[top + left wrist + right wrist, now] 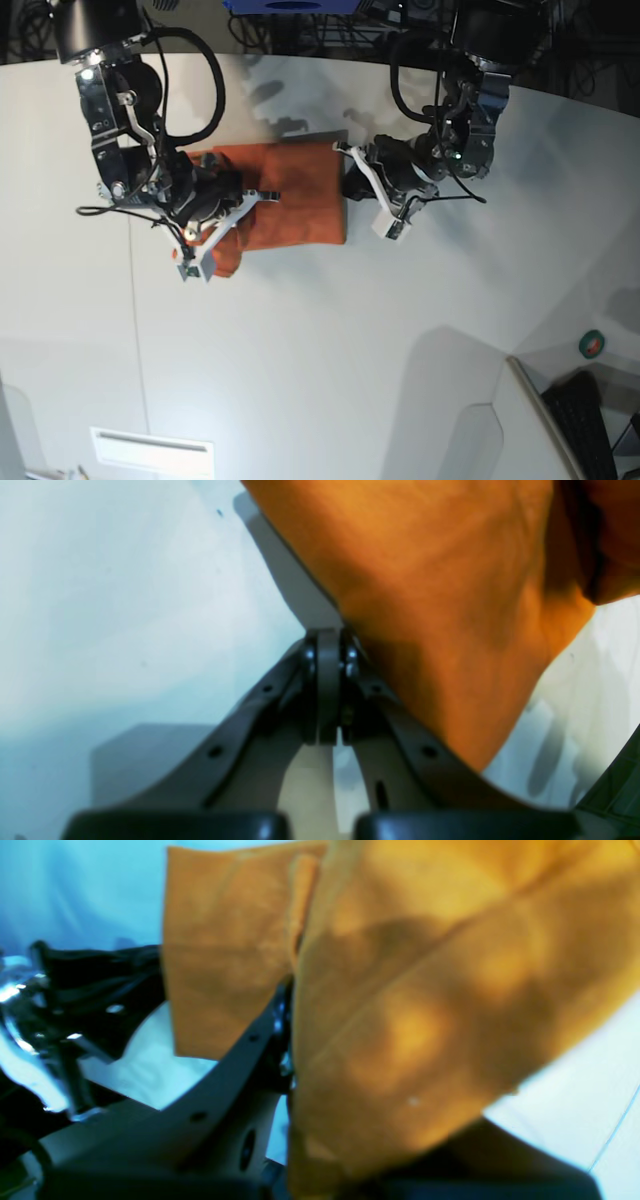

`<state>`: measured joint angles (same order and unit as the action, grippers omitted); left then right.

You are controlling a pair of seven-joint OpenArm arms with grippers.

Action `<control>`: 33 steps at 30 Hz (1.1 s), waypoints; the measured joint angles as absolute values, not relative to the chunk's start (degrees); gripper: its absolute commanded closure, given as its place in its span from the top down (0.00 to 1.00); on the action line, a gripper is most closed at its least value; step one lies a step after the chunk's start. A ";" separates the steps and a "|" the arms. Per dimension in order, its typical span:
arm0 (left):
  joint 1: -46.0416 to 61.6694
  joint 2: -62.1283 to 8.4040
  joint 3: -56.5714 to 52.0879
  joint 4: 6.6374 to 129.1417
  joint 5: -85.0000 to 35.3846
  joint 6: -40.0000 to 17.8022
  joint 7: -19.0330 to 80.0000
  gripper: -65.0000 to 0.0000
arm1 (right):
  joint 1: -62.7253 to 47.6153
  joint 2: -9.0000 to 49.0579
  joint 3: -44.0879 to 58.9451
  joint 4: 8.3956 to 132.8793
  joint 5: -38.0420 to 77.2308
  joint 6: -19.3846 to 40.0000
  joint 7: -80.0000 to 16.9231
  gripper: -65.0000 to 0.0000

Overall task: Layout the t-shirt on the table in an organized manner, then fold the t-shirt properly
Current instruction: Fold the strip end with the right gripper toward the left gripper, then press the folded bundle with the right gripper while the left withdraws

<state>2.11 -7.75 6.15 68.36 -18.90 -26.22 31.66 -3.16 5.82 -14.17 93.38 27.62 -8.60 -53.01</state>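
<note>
Left gripper (pixel 330 630) seen closest in left wrist view: fingers (pixel 327 680) pressed together, t-shirt (pixel 440 580) edge beside tips, cloth lying toward 1 o'clock. Right gripper (pixel 290 1040) fingers nearly closed on t-shirt fold; orange cloth draped over right finger. T-shirt (pixel 285 195) held by right gripper only in base view, at 11 o'clock of table (pixel 320 340), partly bunched.

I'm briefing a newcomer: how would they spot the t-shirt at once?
Start from the large white table and look to its far side, between the two black arms. The t-shirt lies there as a partly folded orange block, the only coloured cloth in sight.
</note>
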 measured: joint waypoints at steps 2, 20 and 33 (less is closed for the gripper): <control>2.17 -7.75 6.15 68.40 -18.92 -26.22 31.66 0.00 | -3.07 6.42 -16.19 93.38 27.40 -8.62 -53.04 0.00; 2.11 -7.79 6.13 68.40 -18.90 -26.22 31.68 0.00 | -3.20 4.40 -17.17 93.19 22.17 -8.60 -53.95 0.00; 7.79 -15.40 -11.81 75.44 -30.09 -26.83 37.95 0.00 | -2.92 4.69 -17.10 93.10 23.83 -8.60 -53.78 0.56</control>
<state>7.79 -15.40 -11.81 75.44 -30.09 -26.83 37.95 -2.92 4.69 -17.10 93.10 23.83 -8.60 -53.78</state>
